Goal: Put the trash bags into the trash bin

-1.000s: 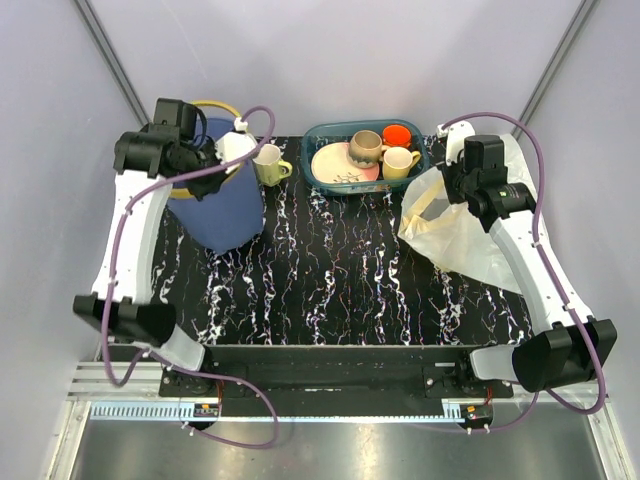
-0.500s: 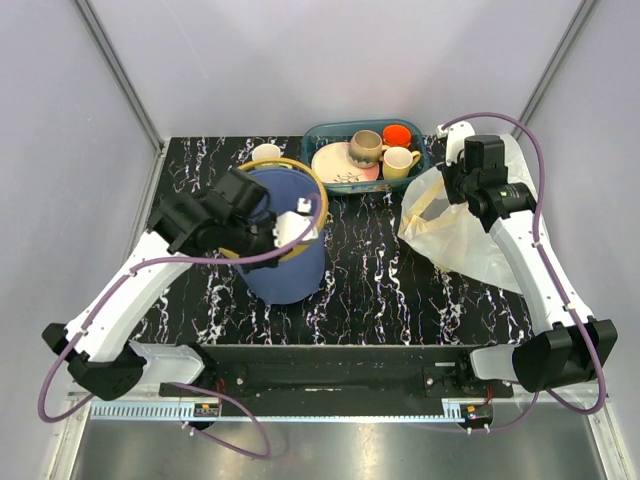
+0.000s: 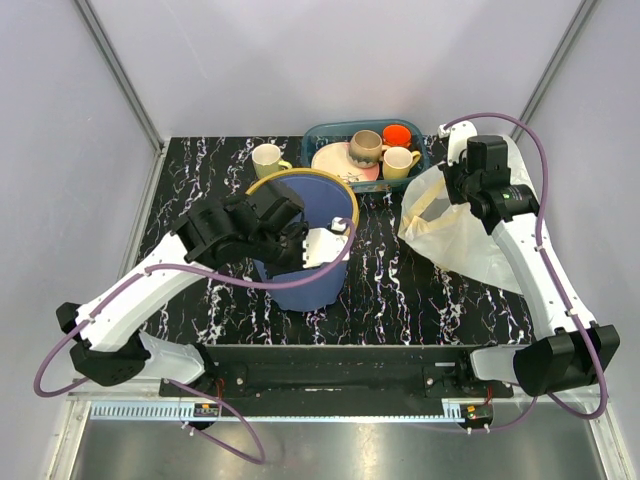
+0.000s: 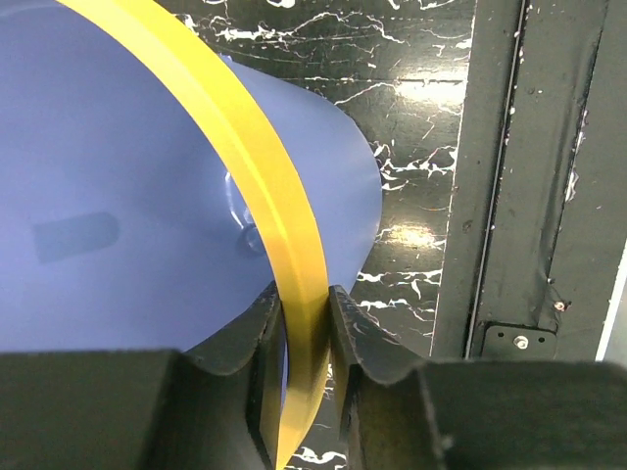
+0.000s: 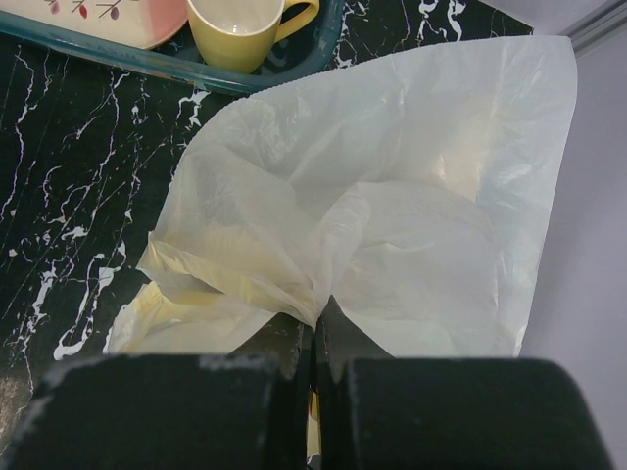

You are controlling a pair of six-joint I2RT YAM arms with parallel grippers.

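The left arm [image 3: 150, 285] runs from its base at the near left corner up and across the table [image 3: 420, 290] in a long bend. Its wrist is turned in over the left side of the bin [image 3: 310, 285]. The bin stands upright about mid-table, a little left of centre, with its mouth open to the ceiling. Seen from the wrist, the left claw [image 4: 304, 323] straddles the yellow rim [image 4: 245, 166], one finger inside the bin and one outside. Both sit very close to the ring. A thin dark sliver shows beside the inner finger, so I cannot tell whether the jaws are pinching the rim or only flanking it.

The right arm [image 3: 530, 260] rises from the near right corner and stretches almost straight toward the back. Its wrist bends over and inward at the far right of the table. The right claw [image 5: 315, 333] has its fingers pressed together on a gathered fold of the bag [image 5: 392, 196], and the film puckers into the tips. The rest of the bag fans out flat and crumpled over the right side of the table, reaching its right edge. It lies well apart from the bin.

Behind, a teal basket [image 3: 320, 135] of crockery sits at the back edge, just beside the bag's far corner. A pale mug [image 3: 267, 158] stands alone just behind the bin.
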